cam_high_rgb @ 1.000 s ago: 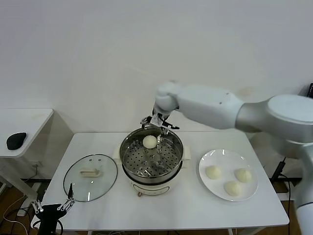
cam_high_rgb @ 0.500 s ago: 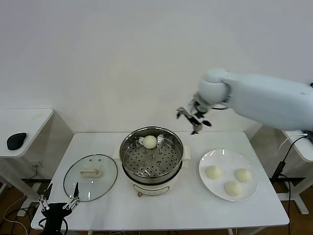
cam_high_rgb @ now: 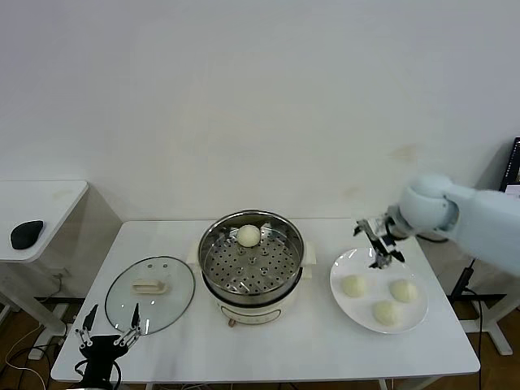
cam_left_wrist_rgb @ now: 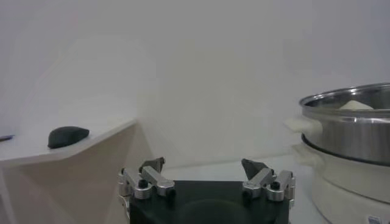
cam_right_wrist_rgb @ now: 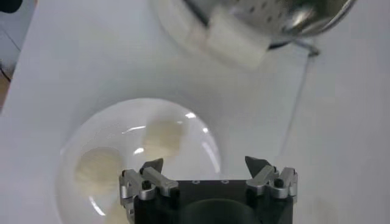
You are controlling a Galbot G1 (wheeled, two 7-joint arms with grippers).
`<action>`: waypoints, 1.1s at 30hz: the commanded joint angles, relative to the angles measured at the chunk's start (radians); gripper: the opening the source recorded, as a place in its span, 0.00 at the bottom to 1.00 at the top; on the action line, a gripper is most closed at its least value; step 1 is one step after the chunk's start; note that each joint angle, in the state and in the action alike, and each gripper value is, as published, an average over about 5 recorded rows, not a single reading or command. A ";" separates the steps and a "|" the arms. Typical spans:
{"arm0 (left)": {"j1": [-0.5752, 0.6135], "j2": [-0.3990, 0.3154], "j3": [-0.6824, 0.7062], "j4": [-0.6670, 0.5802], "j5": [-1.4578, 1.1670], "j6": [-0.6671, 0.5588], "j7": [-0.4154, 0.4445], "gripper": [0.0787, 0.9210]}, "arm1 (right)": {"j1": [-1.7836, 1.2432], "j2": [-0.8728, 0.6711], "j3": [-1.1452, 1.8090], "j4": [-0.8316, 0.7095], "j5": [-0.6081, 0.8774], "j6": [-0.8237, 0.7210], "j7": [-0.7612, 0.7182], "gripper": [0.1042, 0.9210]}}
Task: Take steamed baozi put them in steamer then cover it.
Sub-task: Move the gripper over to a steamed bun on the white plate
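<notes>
right tool (cam_high_rgb: 379,244): spread open, empty, hangs above the far middle part of the plate (cam_high_rgb: 414,321); right wrist view shows both fingertips apart over the plate (cam_right_wrist_rgb: 73,146), nothing between them
left tool (cam_high_rgb: 108,333): spread open, empty, parked low at the near left corner of the counter (cam_high_rgb: 284,345), just near of the cover; left wrist view shows its fingers (cam_left_wrist_rgb: 150,165) apart, nothing held
steamer (cam_high_rgb: 253,264): centre of counter, steel pot on cream-white base, open on top, perforated tray visible inside; side of pot also seen in left wrist view (cam_left_wrist_rgb: 350,131)
baozi in steamer (cam_high_rgb: 249,236): one bun, on the tray at the far side of the pot; its top peeks over the rim in left wrist view (cam_left_wrist_rgb: 355,105)
baozi on plate: three buns on the white plate right of the steamer – one at left (cam_high_rgb: 353,285), one at right (cam_high_rgb: 403,290), one nearest the front (cam_high_rgb: 385,312); apart from each other; right tool touches none of them
cover (cam_high_rgb: 150,294): glass lid lying flat on counter left of steamer, handle up, not on the pot
side table (cam_high_rgb: 49,199): left of the counter, dark mouse-like object (cam_high_rgb: 27,233) resting on it
wall (cam_high_rgb: 244,97): plain white behind the counter
</notes>
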 commanded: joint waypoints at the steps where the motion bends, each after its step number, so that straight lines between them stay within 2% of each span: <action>1: -0.003 -0.001 0.006 0.007 0.001 0.008 -0.001 0.88 | -0.321 -0.047 0.220 -0.031 -0.073 -0.033 0.026 0.88; 23: 0.005 0.006 -0.017 0.025 -0.003 0.005 -0.001 0.88 | -0.422 0.199 0.330 -0.350 -0.115 0.034 0.008 0.88; 33: 0.005 0.006 -0.017 0.028 -0.004 0.006 -0.001 0.88 | -0.426 0.238 0.332 -0.382 -0.120 0.029 -0.018 0.88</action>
